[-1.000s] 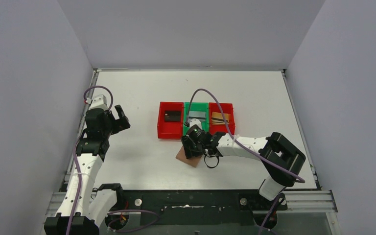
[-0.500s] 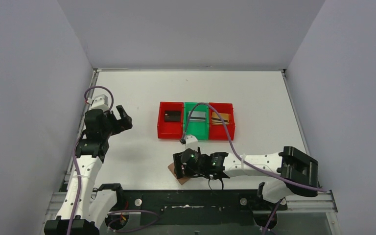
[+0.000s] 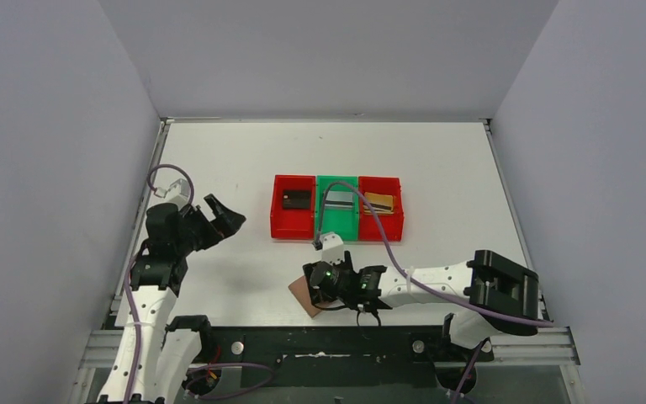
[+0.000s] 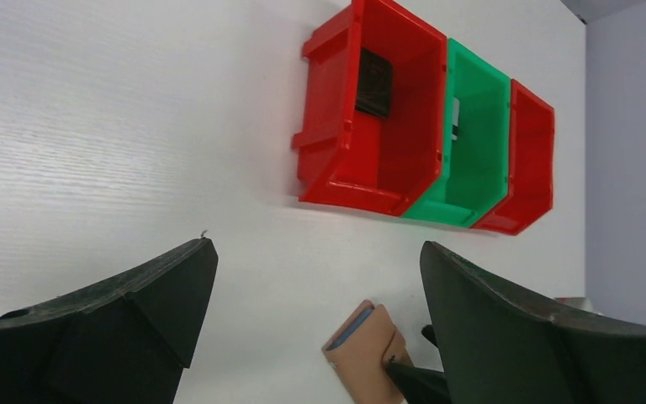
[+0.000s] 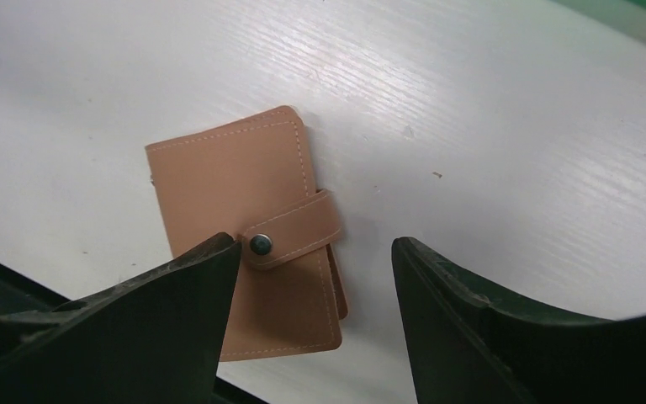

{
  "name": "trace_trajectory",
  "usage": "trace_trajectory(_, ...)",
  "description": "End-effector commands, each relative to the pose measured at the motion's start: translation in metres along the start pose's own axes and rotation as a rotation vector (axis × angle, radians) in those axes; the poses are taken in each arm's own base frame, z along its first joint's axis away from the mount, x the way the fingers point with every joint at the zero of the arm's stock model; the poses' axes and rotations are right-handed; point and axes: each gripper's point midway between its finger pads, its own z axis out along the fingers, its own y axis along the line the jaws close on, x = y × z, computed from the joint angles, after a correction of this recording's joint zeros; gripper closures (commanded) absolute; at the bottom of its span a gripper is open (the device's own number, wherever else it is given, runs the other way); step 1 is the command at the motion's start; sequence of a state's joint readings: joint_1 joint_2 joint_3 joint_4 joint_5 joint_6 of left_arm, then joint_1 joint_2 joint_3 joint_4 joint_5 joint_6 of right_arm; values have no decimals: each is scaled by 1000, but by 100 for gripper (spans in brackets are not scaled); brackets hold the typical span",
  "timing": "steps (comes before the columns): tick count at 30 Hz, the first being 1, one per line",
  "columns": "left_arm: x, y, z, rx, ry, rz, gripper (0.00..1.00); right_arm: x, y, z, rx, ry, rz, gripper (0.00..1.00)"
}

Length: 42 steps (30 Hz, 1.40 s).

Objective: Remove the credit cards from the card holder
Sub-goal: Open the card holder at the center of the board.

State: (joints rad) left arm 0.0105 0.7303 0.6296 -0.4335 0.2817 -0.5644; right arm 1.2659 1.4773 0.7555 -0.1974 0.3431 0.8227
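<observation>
The card holder (image 5: pixel 235 194) is tan with pale stitching and a dark snap stud (image 5: pixel 260 245). On the white table (image 3: pixel 219 151), the left red bin (image 3: pixel 279 220) shows a black card (image 3: pixel 295 199), the green bin (image 3: pixel 337 178) a silver-grey card (image 3: pixel 337 199), and the right red bin (image 3: pixel 380 227) a gold-tan card (image 3: pixel 378 202).

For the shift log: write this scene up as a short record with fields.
card holder: closed, snap fastened, flat on the table near its front edge
right gripper: open, over the card holder, not gripping it
left gripper: open, empty, above the table's left side
left red bin: black card
green bin: silver card
right red bin: gold card
</observation>
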Motion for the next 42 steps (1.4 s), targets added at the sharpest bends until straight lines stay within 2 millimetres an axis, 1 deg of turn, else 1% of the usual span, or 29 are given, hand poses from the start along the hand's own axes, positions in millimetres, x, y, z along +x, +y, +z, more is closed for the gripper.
trace_trajectory(1,18,-23,-3,134,81,-122,8,-12,9,6,12,-53,-86,34)
trace_trajectory(3,32,-21,0,142,127,-174,11,-13,16,7,8,-64,-107,35)
trace_trajectory(4,39,-23,0,158,155,-208,12,-12,19,9,4,-71,-114,36)
trace_trajectory(6,51,-25,0,183,200,-241,13,-10,21,14,17,-66,-119,39)
trace_trajectory(10,67,-21,-1,172,224,-296,15,-2,15,22,105,-43,-147,44)
trace_trajectory(12,73,-22,-1,170,232,-322,17,1,10,23,158,-42,-146,50)
trace_trajectory(15,81,-29,-2,173,243,-310,19,5,-1,23,226,-41,-115,58)
trace_trajectory(17,90,-26,2,137,247,-291,21,7,-4,23,239,-46,-91,63)
trace_trajectory(21,120,-31,9,102,329,-244,25,5,5,23,181,-67,-21,71)
trace_trajectory(25,137,-33,12,62,320,-189,26,5,17,22,98,-76,76,73)
trace_trajectory(27,150,-37,13,73,345,-183,26,3,20,22,52,-86,140,75)
trace_trajectory(30,173,-38,15,78,391,-179,29,-1,19,21,-18,-94,253,75)
trace_trajectory(33,190,-41,16,87,407,-177,30,-3,18,22,-118,-94,362,75)
trace_trajectory(36,201,-46,20,107,424,-173,31,2,13,22,-170,-85,445,75)
trace_trajectory(42,213,-48,29,113,427,-175,35,12,4,27,-158,-62,484,75)
